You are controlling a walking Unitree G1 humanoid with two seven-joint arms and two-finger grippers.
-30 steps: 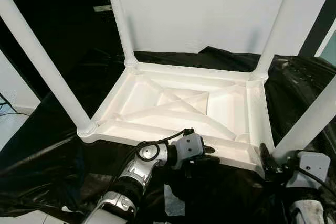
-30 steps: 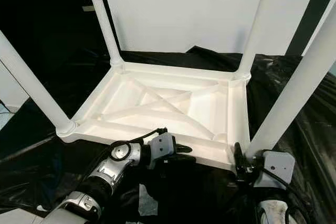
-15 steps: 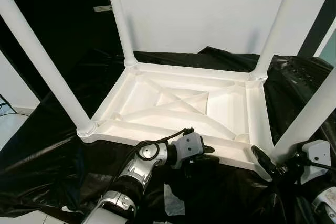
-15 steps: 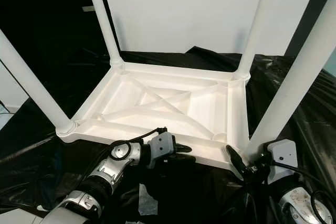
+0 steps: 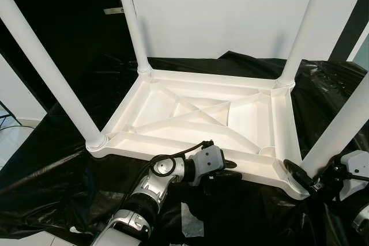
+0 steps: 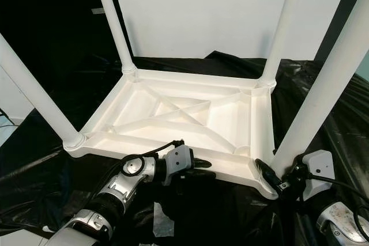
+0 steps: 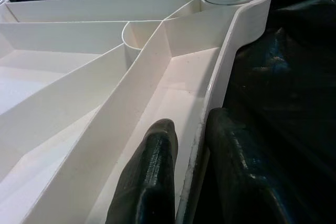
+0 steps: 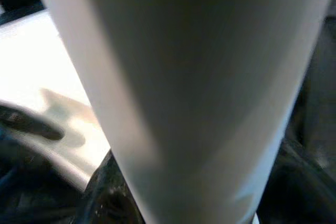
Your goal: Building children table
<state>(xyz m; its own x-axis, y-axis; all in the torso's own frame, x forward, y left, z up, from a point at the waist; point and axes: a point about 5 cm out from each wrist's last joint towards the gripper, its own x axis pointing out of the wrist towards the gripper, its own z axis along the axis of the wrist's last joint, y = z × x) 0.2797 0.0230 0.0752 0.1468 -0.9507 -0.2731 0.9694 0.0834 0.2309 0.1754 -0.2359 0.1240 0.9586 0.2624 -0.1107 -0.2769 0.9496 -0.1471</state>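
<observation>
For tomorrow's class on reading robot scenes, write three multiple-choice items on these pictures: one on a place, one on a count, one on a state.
1. Where does the left gripper hold the white tabletop?
A. on its near rim
B. on its far rim
C. on a far leg

2. How many white legs stand up from the tabletop?
A. two
B. three
C. four

3. How does the tabletop lie?
A. upside down, ribs upward
B. right way up
C. on its edge

Answers: 1 A, one finger on each side of the near rim; 2 C, one leg at each corner; 3 A, the ribs face up on the black sheet.
</observation>
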